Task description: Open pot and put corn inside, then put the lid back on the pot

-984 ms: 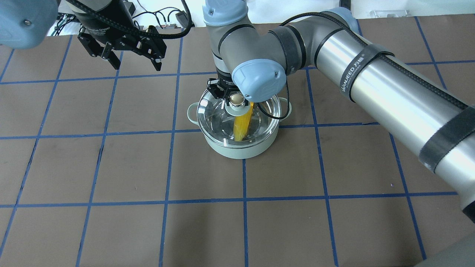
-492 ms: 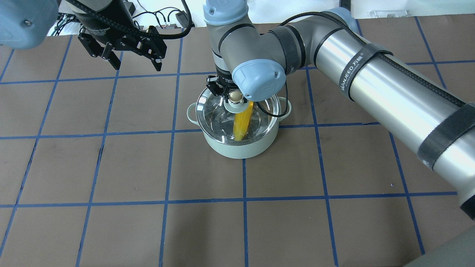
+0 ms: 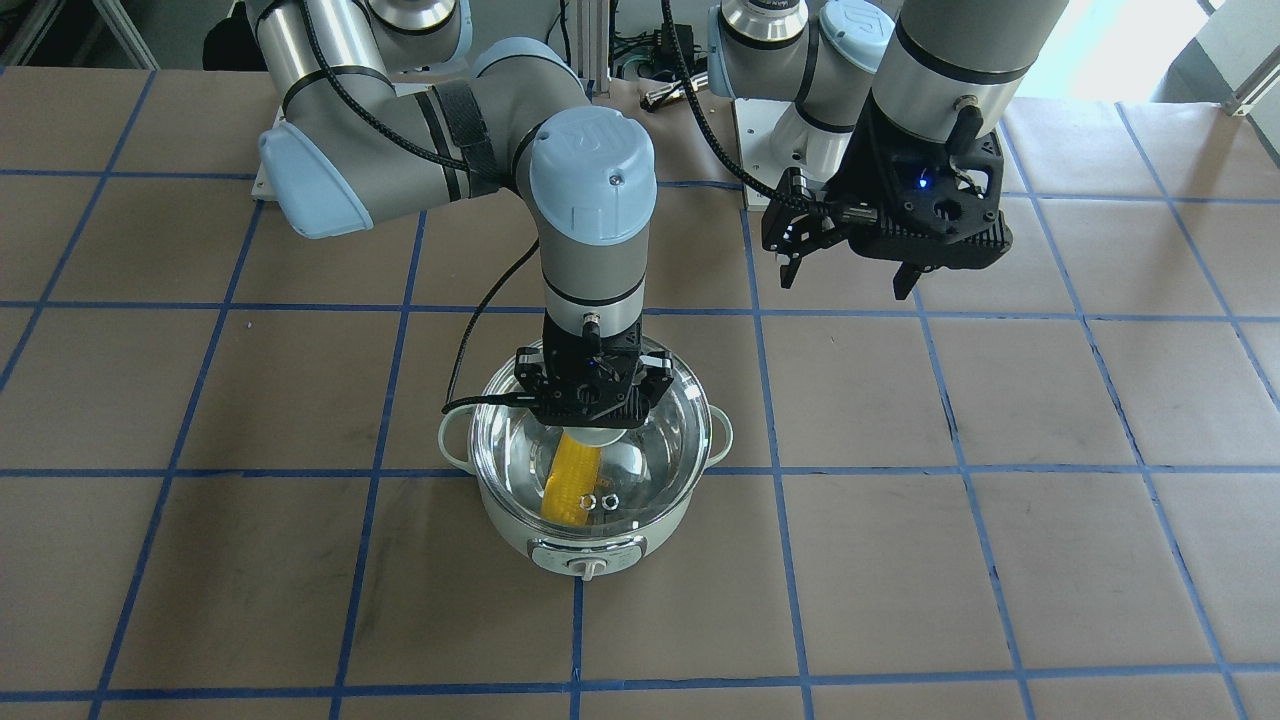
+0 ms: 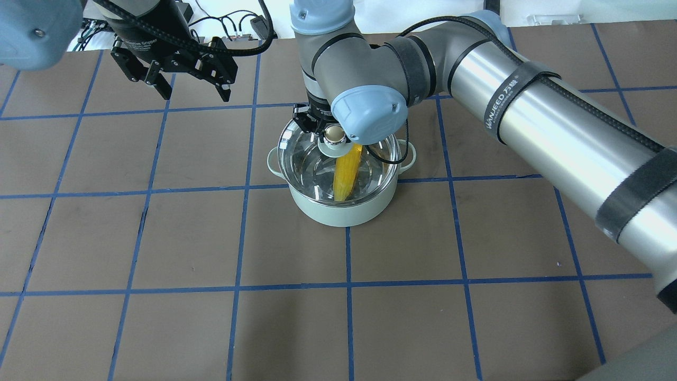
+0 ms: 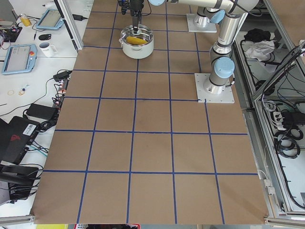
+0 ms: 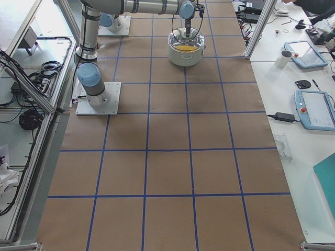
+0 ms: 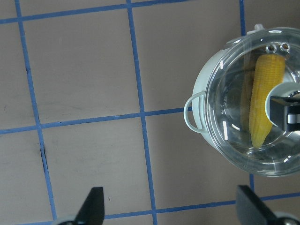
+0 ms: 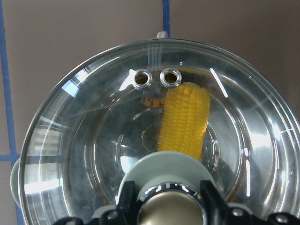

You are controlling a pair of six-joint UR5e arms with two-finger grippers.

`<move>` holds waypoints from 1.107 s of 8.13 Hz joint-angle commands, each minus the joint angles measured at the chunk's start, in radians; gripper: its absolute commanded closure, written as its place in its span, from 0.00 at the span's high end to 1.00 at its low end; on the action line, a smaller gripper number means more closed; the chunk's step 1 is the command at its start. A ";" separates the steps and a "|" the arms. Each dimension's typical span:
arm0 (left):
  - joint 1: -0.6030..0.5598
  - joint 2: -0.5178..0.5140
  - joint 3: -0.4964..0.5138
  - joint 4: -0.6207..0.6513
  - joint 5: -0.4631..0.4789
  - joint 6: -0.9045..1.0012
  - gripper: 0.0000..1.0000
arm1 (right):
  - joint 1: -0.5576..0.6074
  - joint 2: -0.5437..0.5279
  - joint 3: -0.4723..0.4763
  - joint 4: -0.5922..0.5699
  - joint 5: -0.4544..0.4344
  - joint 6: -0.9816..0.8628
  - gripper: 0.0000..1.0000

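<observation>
The pale mint-green pot (image 4: 344,211) stands mid-table, its dial (image 3: 590,568) facing away from me. The yellow corn (image 4: 345,177) lies inside it, seen through the glass in the front view (image 3: 572,485) and the right wrist view (image 8: 185,119). My right gripper (image 4: 329,131) is shut on the beige knob (image 4: 334,134) of the clear glass lid (image 4: 307,159). It holds the lid level over the pot; I cannot tell whether the lid touches the rim. My left gripper (image 4: 195,95) is open and empty, hovering to the back left of the pot (image 7: 197,108).
The table is brown paper with a blue tape grid (image 4: 240,238). Cables (image 4: 232,24) lie along the back edge. Arm base plates (image 5: 214,88) stand at my side. Side benches hold tablets (image 6: 314,112) and a mug (image 6: 283,57).
The lid and its knob, held by my right gripper, have shifted slightly towards the top of the overhead view. The corn, pot and left gripper have not moved.
</observation>
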State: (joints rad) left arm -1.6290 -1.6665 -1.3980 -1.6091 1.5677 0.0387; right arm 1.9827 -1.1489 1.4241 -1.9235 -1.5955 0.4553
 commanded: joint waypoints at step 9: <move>0.000 -0.001 0.000 0.001 0.002 0.000 1.00 | -0.005 0.000 0.013 -0.002 -0.005 -0.018 0.20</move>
State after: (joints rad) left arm -1.6291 -1.6674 -1.3975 -1.6076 1.5683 0.0383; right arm 1.9767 -1.1490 1.4370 -1.9251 -1.6040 0.4300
